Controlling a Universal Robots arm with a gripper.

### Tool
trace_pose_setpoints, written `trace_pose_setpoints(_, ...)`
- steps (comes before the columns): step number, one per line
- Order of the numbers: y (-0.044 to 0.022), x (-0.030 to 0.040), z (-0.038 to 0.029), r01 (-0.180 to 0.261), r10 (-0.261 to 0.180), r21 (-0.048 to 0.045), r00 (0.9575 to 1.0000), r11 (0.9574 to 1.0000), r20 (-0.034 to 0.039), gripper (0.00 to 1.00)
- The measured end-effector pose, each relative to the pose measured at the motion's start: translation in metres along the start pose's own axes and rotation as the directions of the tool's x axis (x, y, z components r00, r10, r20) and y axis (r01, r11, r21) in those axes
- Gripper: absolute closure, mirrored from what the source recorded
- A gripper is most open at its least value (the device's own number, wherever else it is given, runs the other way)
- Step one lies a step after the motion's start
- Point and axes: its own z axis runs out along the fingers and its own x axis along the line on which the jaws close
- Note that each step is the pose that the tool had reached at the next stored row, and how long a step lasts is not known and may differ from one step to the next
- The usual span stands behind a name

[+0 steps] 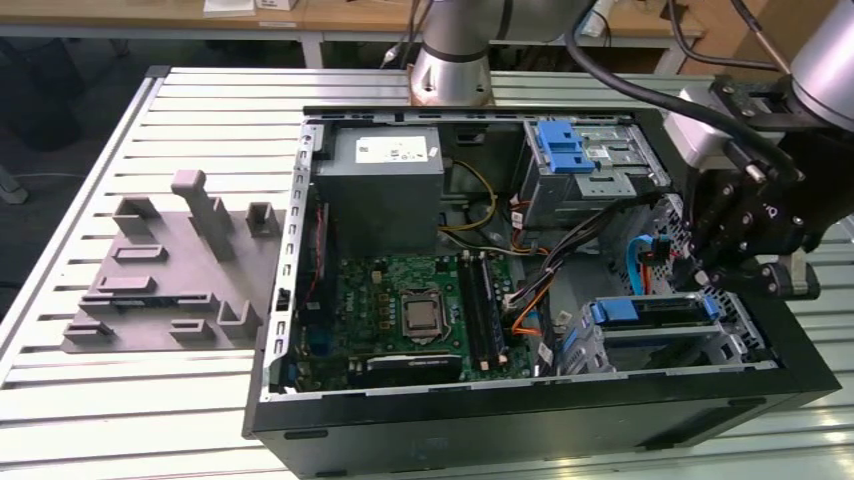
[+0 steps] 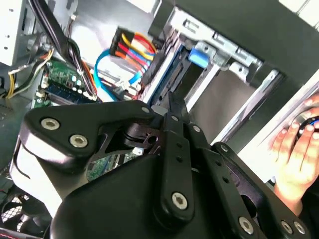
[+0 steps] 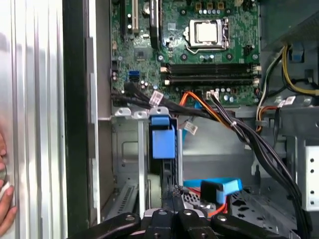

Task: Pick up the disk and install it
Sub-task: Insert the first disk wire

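The near wall of the open computer case [image 1: 534, 425] cuts off the foot of the drive cage [image 1: 742, 345] at the near right. In that cage sits the disk [image 1: 651, 322], with blue plastic along its top and its label hidden from me. My end effector [image 2: 171, 103] hangs just above it by the case's right wall. In the second wrist view its fingers [image 2: 174, 130] come together in one narrow tip with nothing between them. My own linkage covers the spot, so I cannot tell if that tip touches the disk. A person's hand [image 2: 294, 149], cut off at the picture's edge, shows just outside the case wall, over the worktop [image 1: 200, 110]. Left of the cage lies the motherboard [image 1: 400, 310], its right edge partly under black cables [image 1: 587, 250]. Farther back stand the grey metal box [image 1: 380, 190] with a white sticker and a second cage [image 1: 594, 165] with a blue tab. A grey block fixture [image 1: 174, 270] sits on the worktop well left of the case
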Motion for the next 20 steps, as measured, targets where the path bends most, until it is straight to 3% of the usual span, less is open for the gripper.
trace_pose_setpoints(4,-0.0020,-0.0034,-0.0008,0.000,0.000,0.0000,1.0000,1.0000,0.0000,0.89)
trace_pose_setpoints(9,-0.0025,-0.0087,-0.0066,0.000,0.000,0.0043,1.0000,1.0000,0.0002,0.89)
trace_pose_setpoints(17,-0.0023,-0.0151,-0.0080,-0.003,0.003,0.0430,1.0000,0.9991,0.0015,0.89)
trace_pose_setpoints(20,-0.0018,-0.0183,-0.0079,-0.003,0.003,0.0499,1.0000,0.9987,0.0009,0.89)
